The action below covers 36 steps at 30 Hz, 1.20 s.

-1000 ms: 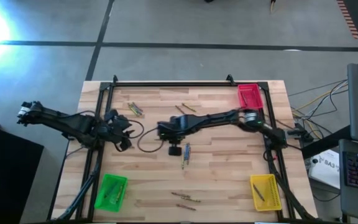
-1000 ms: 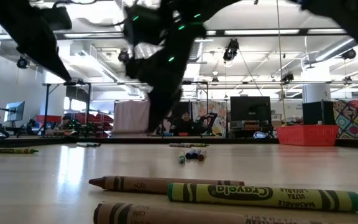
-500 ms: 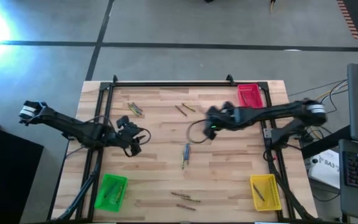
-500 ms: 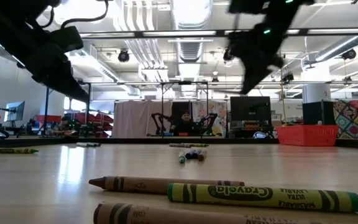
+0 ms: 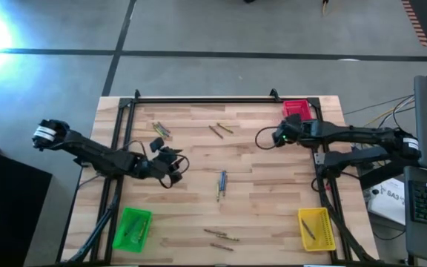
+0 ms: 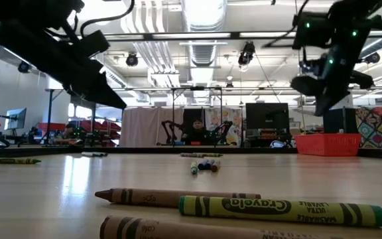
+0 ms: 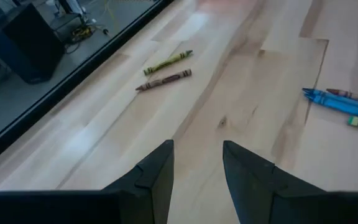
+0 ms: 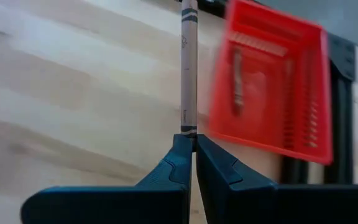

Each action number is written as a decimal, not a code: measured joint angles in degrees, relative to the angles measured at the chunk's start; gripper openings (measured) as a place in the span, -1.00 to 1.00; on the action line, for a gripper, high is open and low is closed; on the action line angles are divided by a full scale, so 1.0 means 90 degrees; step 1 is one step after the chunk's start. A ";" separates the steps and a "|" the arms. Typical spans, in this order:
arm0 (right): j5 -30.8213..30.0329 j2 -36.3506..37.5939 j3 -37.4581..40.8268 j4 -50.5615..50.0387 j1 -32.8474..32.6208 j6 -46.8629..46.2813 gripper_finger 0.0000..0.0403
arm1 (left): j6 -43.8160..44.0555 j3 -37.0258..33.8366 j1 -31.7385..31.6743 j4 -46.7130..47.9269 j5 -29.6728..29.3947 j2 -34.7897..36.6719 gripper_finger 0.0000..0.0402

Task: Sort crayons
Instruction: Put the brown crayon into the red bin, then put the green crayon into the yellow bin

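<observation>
Right gripper [image 5: 283, 136] has swung from table centre to beside the red tray [image 5: 300, 109], clamped on a brownish crayon [image 8: 189, 62] standing out of its fingers; your drop looks imminent. Left gripper [image 7: 197, 163], fingers narrowly parted and empty, moved right toward the blue crayons [image 5: 222, 179].

The table [image 5: 273, 200] was pale striped wood, framed in black. At upper right sat a red tray [image 5: 297, 111]; at lower left a green tray [image 5: 132, 228]; at lower right a yellow tray [image 5: 316, 228]. Mid-frame lay blue crayons [image 5: 222, 180]. The right gripper [image 8: 192, 148], dark, pinched a brown crayon [image 8: 189, 68].
</observation>
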<state>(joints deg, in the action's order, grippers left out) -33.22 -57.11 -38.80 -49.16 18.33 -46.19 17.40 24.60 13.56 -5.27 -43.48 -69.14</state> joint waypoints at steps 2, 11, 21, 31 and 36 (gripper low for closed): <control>-0.0008 0.0003 0.0159 0.0002 0.0220 0.0079 -0.96 | -0.0084 0.0000 -0.0034 -0.0233 0.0001 -0.0187 -0.40; -0.0725 -0.0021 0.0276 0.0038 0.1018 0.0274 -0.96 | 0.0034 0.0000 -0.0149 -0.0322 0.0057 -0.0789 -0.40; -0.0764 -0.0222 0.0276 0.0025 0.1819 0.0417 -0.96 | 0.0187 0.0000 -0.0165 -0.0367 0.0056 -0.1041 -0.40; -0.0645 -0.0497 0.0276 0.0067 0.1928 0.0478 -0.79 | 0.0290 0.0000 -0.0222 -0.0372 0.0056 -0.1040 -0.40; -0.0648 -0.0507 0.0276 0.0294 0.1928 0.0544 -0.48 | 0.0293 0.0000 -0.0246 -0.0370 0.0055 -0.1040 -0.40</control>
<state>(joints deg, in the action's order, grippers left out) -39.05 -61.67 -36.32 -46.51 35.68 -41.30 20.03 24.60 11.35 -8.60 -42.99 -78.50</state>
